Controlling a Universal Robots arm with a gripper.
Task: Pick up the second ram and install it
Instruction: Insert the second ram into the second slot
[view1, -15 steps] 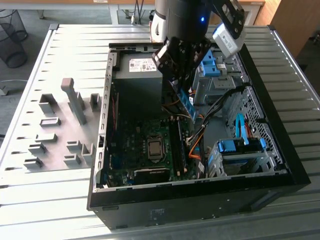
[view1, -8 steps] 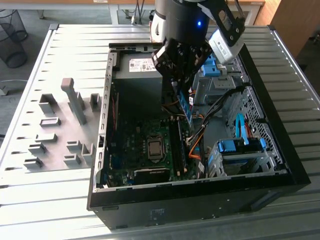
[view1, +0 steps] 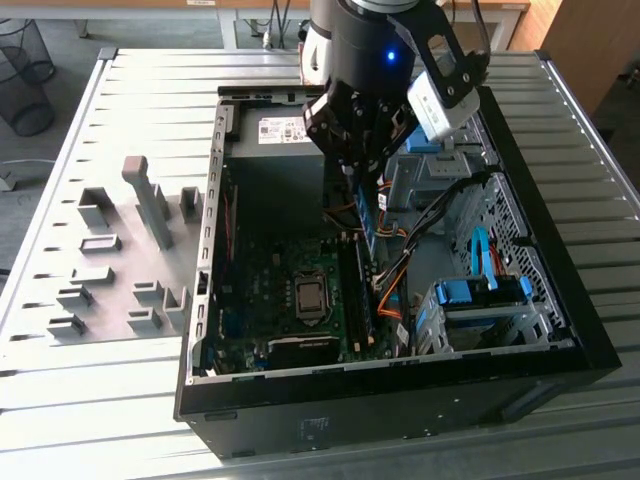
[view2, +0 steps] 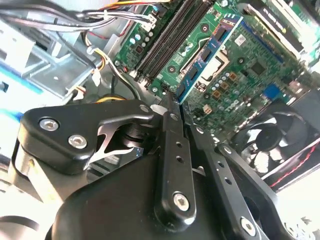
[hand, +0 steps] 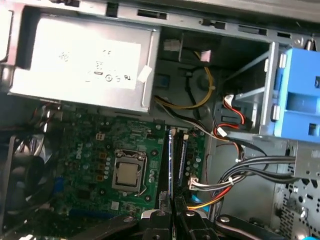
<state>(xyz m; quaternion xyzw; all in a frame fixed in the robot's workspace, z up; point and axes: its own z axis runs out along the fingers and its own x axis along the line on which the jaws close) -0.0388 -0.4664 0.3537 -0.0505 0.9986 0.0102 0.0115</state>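
Pick done, install pending: tool (view2: 172, 102) clenched on the second ram (view2: 210, 52), held edge-down above the motherboard (view1: 290, 300) slots inside the open case (view1: 560, 330) on the tabletop (view1: 120, 400), stick not yet seated.

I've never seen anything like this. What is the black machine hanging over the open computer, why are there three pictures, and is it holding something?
The black machine is a robot arm; its tool is a two-fingered clamp. The exterior view comes from a camera standing off the arm; both wrist views come from cameras riding on the arm, looking down past the fingers.

On the ribbed metal table lies an open computer case, with its green motherboard and blue drive clips showing. Beside it sits a grey holder plate.

The tool is shut on the second ram, a thin blue memory stick held on edge above the motherboard's long black slots.
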